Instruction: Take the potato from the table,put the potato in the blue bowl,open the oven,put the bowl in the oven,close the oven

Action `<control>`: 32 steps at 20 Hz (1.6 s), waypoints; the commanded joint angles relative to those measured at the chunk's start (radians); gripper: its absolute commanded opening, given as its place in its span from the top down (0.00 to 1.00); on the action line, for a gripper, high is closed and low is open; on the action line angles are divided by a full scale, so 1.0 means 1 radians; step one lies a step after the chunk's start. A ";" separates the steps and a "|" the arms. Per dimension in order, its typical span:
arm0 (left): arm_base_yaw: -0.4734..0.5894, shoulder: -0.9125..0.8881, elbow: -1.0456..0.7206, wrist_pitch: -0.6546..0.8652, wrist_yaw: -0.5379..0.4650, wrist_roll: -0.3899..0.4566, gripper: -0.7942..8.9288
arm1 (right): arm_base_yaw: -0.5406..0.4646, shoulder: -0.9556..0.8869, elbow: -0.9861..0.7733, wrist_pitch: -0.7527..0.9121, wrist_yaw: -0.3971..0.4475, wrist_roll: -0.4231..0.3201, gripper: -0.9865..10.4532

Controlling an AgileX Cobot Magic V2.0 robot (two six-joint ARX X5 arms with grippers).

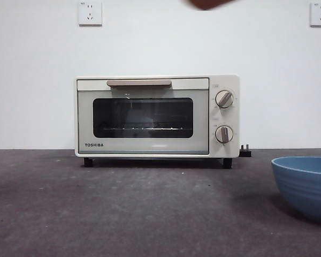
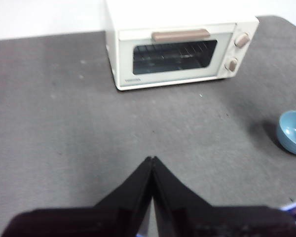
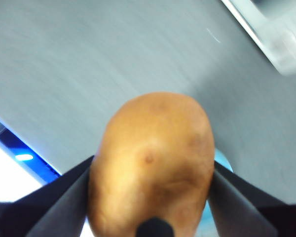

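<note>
My right gripper (image 3: 153,165) is shut on the potato (image 3: 153,158), an orange-tan lump that fills the right wrist view, held high above the table (image 3: 89,64). In the front view only a brown rounded tip of the potato (image 1: 206,3) shows at the top edge. The blue bowl (image 1: 306,184) stands empty on the table at the front right, also seen in the left wrist view as the bowl (image 2: 293,131). The cream oven (image 1: 156,116) stands at the back with its door closed. My left gripper (image 2: 152,161) hangs shut and empty over the table, well in front of the oven (image 2: 180,44).
The oven's black plug (image 1: 245,152) lies beside its right foot. Two wall sockets (image 1: 90,13) sit high on the white wall behind. The dark grey table (image 1: 123,209) stretches between the oven and the front edge.
</note>
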 commanded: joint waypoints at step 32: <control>-0.111 0.236 -0.006 0.049 0.114 0.134 0.92 | -0.545 -0.156 -0.813 0.597 -0.293 0.078 0.91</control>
